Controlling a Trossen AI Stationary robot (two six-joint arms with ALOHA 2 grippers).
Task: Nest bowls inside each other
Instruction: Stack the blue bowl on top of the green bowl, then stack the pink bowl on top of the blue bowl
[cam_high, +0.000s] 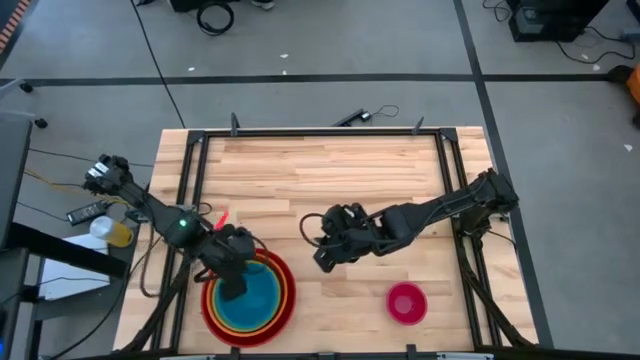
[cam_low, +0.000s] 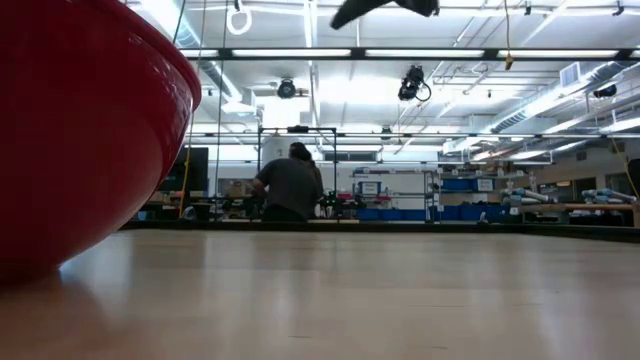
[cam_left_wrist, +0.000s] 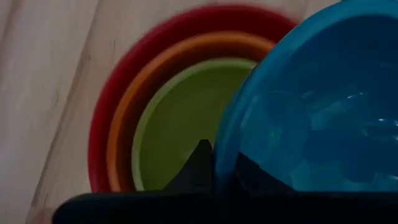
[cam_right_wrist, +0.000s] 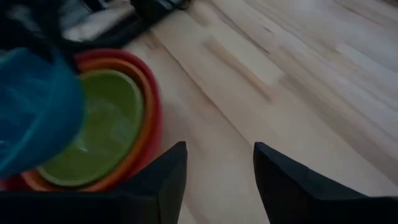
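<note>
We see the left gripper (cam_high: 233, 283) at lower left of the high view, clenched on the rim of the blue bowl (cam_left_wrist: 311, 112), holding it tilted over the stack. The stack sits at lower left of the table (cam_high: 330, 180): red bowl (cam_high: 285, 290) outermost, orange bowl (cam_left_wrist: 118, 124) inside it, green bowl (cam_left_wrist: 180, 124) inside that, all mouths up. In the left wrist view the blue one hangs above and partly across the green one, its mouth facing roughly toward the camera, its rim overlapping the green rim on one side; it is not seated.

The key relation: the green bowl lies directly under the held blue bowl, so we judge the coming move to be a short drop or lowering, levelling the blue bowl so its mouth faces up. Bowls are round, so no long axis matters, only tilt.

The right gripper (cam_high: 325, 250) hovers mid-table, released, fingers (cam_right_wrist: 168, 174) apart and empty, just right of the stack. The pink bowl (cam_high: 406, 303) stands alone at lower centre-right, mouth up, below and right of that gripper, clearly nearer the right arm than the left.
</note>
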